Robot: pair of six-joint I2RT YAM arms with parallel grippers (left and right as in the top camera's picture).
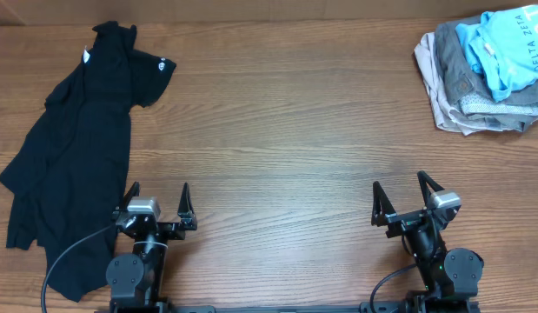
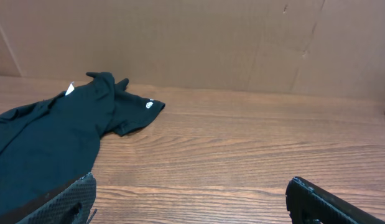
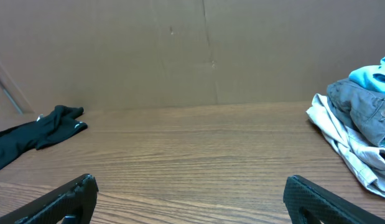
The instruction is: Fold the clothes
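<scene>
A black T-shirt (image 1: 73,148) lies crumpled and stretched along the left side of the wooden table, with a white neck tag and a small white logo near its far end. It also shows in the left wrist view (image 2: 49,137) and far left in the right wrist view (image 3: 37,134). My left gripper (image 1: 157,193) is open and empty, just right of the shirt's near part; it also shows in its wrist view (image 2: 192,193). My right gripper (image 1: 399,187) is open and empty at the front right, far from the shirt; it also shows in its wrist view (image 3: 191,193).
A pile of pale-blue, grey and beige garments (image 1: 486,74) sits at the far right corner, also in the right wrist view (image 3: 360,124). A cardboard wall (image 2: 211,43) stands behind the table. Bare wood table (image 1: 286,130) lies between shirt and pile.
</scene>
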